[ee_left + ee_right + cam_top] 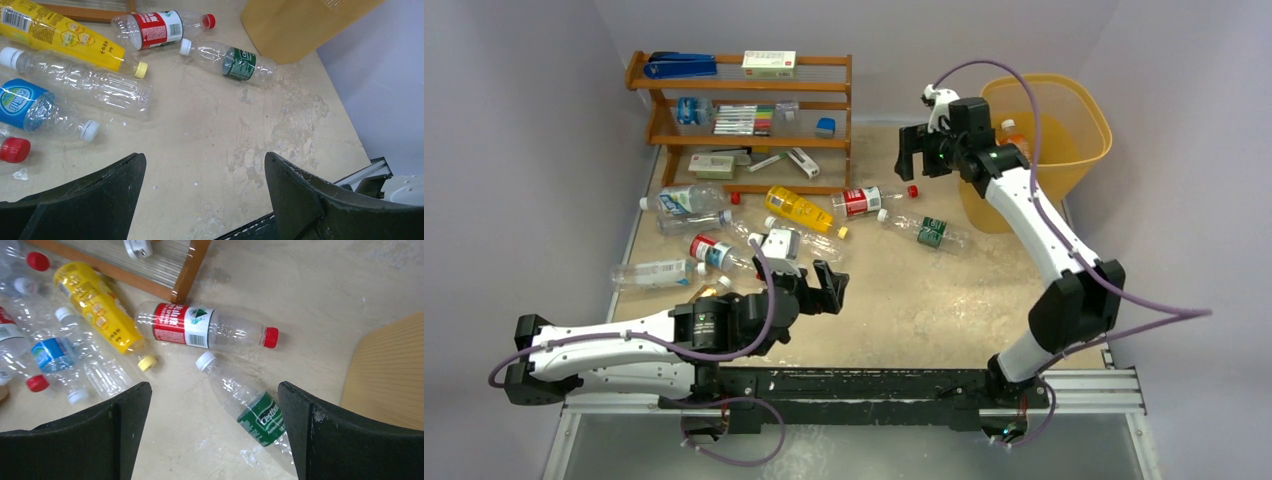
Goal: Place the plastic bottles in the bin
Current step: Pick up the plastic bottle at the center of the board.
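Several plastic bottles lie on the table left of the yellow-orange bin [1079,150]: a yellow one [799,210], a red-labelled one [862,201], a green-labelled one [931,232] and clear ones [679,205]. One more bottle [1012,132] shows inside the bin. My right gripper [914,150] hangs open and empty just left of the bin's rim, high above the table; the green-labelled bottle [260,417] lies far below its fingers. My left gripper [829,290] is open and empty over bare table [205,165], right of the bottle cluster.
A brown wooden shelf rack [739,100] with pens, a stapler and small boxes stands at the back left, close behind the bottles. A metal rail [854,385] runs along the near edge. Grey walls close in on both sides.
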`<state>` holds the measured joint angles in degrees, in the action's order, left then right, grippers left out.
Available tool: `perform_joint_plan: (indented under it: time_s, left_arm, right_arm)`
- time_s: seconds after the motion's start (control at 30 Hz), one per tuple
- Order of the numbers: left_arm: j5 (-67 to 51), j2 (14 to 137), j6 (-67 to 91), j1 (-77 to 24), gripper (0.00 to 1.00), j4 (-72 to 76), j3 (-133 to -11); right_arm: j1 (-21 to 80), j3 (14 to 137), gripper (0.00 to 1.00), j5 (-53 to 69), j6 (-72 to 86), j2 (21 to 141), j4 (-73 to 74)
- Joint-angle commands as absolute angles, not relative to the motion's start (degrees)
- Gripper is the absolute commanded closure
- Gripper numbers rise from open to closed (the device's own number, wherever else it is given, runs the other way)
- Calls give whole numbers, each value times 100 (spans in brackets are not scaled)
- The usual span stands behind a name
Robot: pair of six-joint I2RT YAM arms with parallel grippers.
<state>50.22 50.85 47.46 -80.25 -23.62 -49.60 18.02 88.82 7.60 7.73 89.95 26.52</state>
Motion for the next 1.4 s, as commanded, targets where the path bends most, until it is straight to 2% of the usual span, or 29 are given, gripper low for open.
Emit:
perform_joint_plan:
  time_s: [0.0,0.33,0.53,1.03,1.37]
  left_arm:
    - [5253,4925,5054,-8002,11,-2467,-4859]
    - [5282,4773,5124,-8006,11,-2555,-4741]
    - [5269,4741,5169,-8004,11,-2594,-4705]
    - [5173,4815,5229,-8007,11,-2434,-4559]
    - [5085,4848,5260,-8015,11,-2337,-4491]
  right_arm:
    - [1837,9115,0,599,570,9523,2428]
    - [1846,9302,0,495,369,10635,2318]
    - [1850,8975,0,615,351,10954,2043]
    - [1962,7560,0,869,451,10835,1418]
    - [2460,6783,2,657,750,10663,1127]
